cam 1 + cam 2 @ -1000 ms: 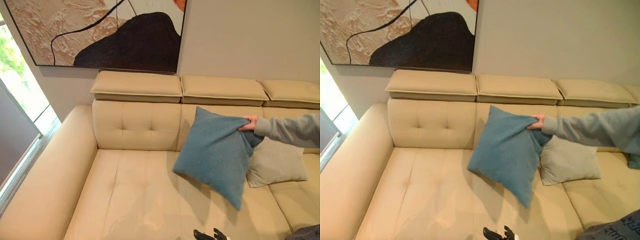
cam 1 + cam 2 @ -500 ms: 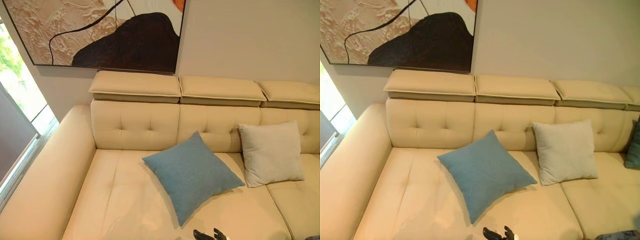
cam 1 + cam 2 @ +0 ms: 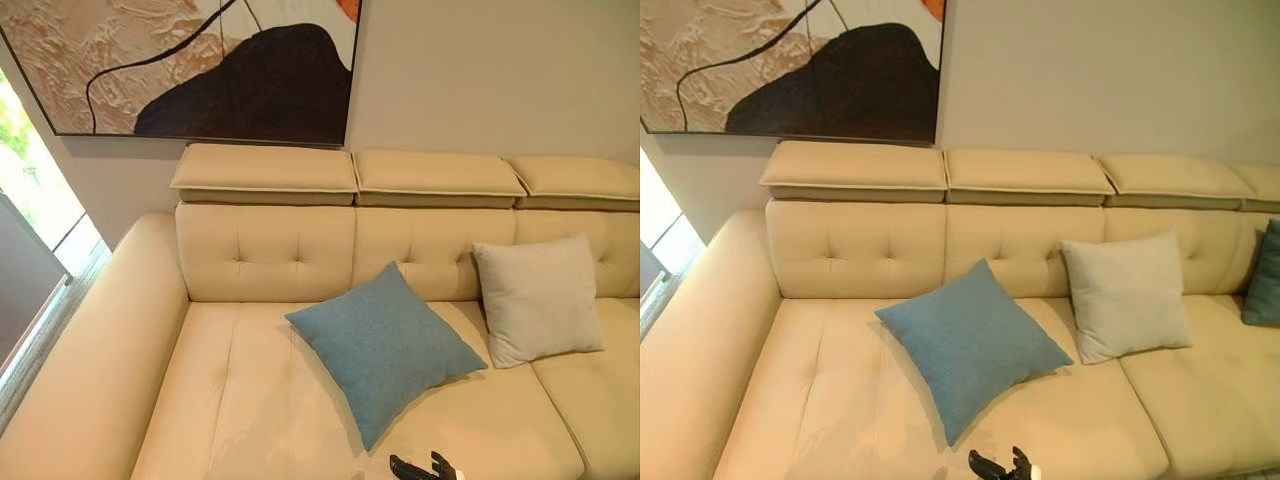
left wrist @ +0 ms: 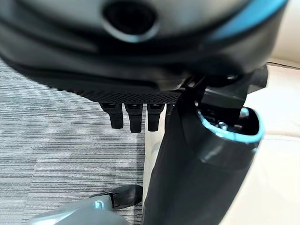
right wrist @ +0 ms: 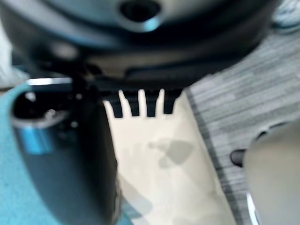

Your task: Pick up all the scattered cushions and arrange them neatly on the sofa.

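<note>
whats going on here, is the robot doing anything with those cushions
Nothing is being handled right now. A blue cushion lies flat and askew on the seat of the beige sofa, and a light grey cushion leans upright against the backrest to its right. Another teal cushion sits at the far right edge. The robot's left hand and right hand hang low with straight fingers, holding nothing, so the tidying hasn't started on these.

Grey wall, abstract painting, bright window.
</note>
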Motion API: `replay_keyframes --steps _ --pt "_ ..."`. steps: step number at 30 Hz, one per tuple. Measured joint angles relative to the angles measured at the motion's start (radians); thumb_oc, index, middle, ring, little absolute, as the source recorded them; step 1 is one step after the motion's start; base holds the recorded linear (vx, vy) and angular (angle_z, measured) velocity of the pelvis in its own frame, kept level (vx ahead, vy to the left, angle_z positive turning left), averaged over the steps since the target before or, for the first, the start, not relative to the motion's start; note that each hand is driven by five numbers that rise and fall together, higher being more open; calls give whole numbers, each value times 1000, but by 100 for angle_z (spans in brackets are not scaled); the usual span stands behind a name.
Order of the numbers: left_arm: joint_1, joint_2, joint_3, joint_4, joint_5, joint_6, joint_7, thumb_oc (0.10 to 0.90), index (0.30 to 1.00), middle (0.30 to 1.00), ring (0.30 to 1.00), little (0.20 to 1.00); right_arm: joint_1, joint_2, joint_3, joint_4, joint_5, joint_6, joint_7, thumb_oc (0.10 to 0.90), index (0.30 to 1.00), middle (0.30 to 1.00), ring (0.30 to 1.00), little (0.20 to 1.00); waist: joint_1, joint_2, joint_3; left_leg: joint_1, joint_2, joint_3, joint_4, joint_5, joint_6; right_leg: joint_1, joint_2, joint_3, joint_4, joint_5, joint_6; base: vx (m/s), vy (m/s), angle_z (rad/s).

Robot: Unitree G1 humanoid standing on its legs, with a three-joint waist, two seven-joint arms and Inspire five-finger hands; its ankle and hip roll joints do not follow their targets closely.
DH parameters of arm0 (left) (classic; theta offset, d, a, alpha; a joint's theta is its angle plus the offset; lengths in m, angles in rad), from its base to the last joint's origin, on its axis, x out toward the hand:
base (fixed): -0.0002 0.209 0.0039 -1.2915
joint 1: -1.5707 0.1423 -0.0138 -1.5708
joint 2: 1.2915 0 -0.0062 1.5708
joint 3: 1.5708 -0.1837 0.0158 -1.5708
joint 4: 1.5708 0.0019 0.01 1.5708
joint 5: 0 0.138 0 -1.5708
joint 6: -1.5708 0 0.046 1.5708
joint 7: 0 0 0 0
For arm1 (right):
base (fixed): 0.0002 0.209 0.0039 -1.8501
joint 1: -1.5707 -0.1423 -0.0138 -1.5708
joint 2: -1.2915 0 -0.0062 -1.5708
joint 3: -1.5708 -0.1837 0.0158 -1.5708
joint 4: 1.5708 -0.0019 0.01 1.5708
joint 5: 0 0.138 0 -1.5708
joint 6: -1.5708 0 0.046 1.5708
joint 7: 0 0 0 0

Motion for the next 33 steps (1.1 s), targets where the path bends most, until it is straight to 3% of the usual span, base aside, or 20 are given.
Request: replay_keyframes --steps 4,7,9,11,12,13,14,15,16,17,18,21,24,27,29,30,31,32,33 --pt "-1 3 6 5 0 0 -5 800 900 900 900 900 -3 -3 -12 -1 1 -1 -7 800 900 900 900 900 -8 -2 -2 -6 0 -1 0 -3 3 -3 0 -3 5 1 0 16 -6 -1" --pt "-6 -1 3 4 -1 -1 -3 800 900 900 900 900 9 -5 -18 -33 -1 -1 -41 800 900 900 900 900 -8 7 4 -17 14 6 0 -4 6 -61 1 -4 77 2 2 -7 -61 -9" --pt "-9 1 -4 4 -1 0 -1 800 900 900 900 900 27 3 -29 -107 -1 -1 -52 800 900 900 900 900 -4 7 8 -23 25 52 1 -4 5 -104 -5 -23 103 4 0 10 -141 -47" --pt "-9 5 -6 3 0 0 3 800 900 900 900 900 26 17 -29 -133 0 0 -69 800 900 900 900 900 -6 -2 11 -22 29 94 1 -4 6 -113 -14 -114 87 4 -2 38 -178 -71" --pt "-13 -2 -11 5 1 2 10 800 900 900 900 900 25 13 -39 -136 -2 1 -76 800 900 900 900 900 1 14 14 -31 49 143 1 -6 12 -121 -46 -231 105 -34 -36 112 -179 -91" --pt "-16 -12 -8 3 1 5 15 800 900 900 900 900 23 12 -54 -143 -2 -1 -91 800 900 900 900 900 9 32 16 -29 59 159 3 -11 10 -119 -74 -281 96 -12 -9 171 -189 -76" --pt "-20 -13 -8 1 1 5 16 800 900 900 900 900 26 15 -66 -147 -1 -1 -100 800 900 900 900 900 8 33 17 -29 59 162 4 -15 6 -120 -94 -284 84 0 1 213 -187 -49" --pt "-22 -10 -9 -7 1 5 16 800 900 900 900 900 30 19 -86 -148 0 0 -112 800 900 900 900 900 0 30 18 -27 53 163 5 -13 0 -110 -119 -234 60 27 28 283 -315 -17" --pt "-14 -12 -12 -10 1 5 16 800 900 900 900 900 26 15 -101 -141 1 2 -118 800 900 900 900 900 -11 38 22 -11 57 164 3 -11 -8 -96 -105 -142 15 32 44 206 -245 -12" --pt "-11 -13 -12 -10 1 4 16 800 900 900 900 900 28 14 -105 -140 1 2 -121 800 900 900 900 900 -11 40 23 -3 59 166 3 -8 -11 -88 -95 -122 -13 37 42 170 -303 -3" --pt "-5 -15 -21 -11 2 3 20 800 900 900 900 900 35 10 -105 -126 3 3 -130 800 900 900 900 900 -20 41 24 17 65 163 3 -5 -26 -61 -76 -101 -56 93 63 89 -233 -1" --pt "9 -53 -42 -17 1 -7 35 800 900 900 900 900 51 -61 -97 -124 15 3 -135 800 900 900 900 900 -12 111 4 35 123 166 6 7 -44 -19 3 -107 -102 97 47 135 -366 -8" --pt "22 -76 -45 -16 4 -20 39 800 900 900 900 900 60 -97 -83 -107 8 11 -135 800 900 900 900 900 -12 135 -4 30 168 170 42 22 -69 0 51 -96 -139 93 22 96 -297 -17" --pt "22 -68 -41 -23 13 -28 38 800 900 900 900 900 62 -94 -78 -106 6 19 -136 800 900 900 900 900 -14 122 -8 2 207 167 108 37 -101 -3 78 -83 -150 84 -4 71 -418 -26" --pt "0 -46 25 -35 6 -48 38 800 900 900 900 900 31 -73 -80 -94 0 37 -136 800 900 900 900 900 -5 83 13 -125 273 84 356 32 -121 -62 92 -111 -47 27 -61 -42 -281 -34" --pt "-21 -18 51 -48 -4 -55 33 800 900 900 900 900 18 -48 -74 -91 -3 39 -140 800 900 900 900 900 11 40 22 -209 294 31 486 83 -159 -62 91 -115 -50 25 -85 -37 -190 -13" --pt "-46 -18 46 -55 -1 -56 31 800 900 900 900 900 21 -40 -65 -105 -4 41 -151 800 900 900 900 900 5 14 23 -250 283 -25 541 74 -170 -60 94 -126 -72 31 -98 37 -146 6" --pt "-59 -25 42 -58 0 -59 27 800 900 900 900 900 18 -49 -63 -111 -5 40 -156 800 900 900 900 900 1 14 25 -252 275 -32 544 50 -162 -63 93 -137 -74 35 -103 52 -78 36" --pt "-59 -46 40 -66 0 -60 15 800 900 900 900 900 14 -58 -65 -128 -5 45 -159 800 900 900 900 900 0 5 23 -252 207 -91 514 -4 -176 -74 83 -120 -79 30 -109 121 -59 0"
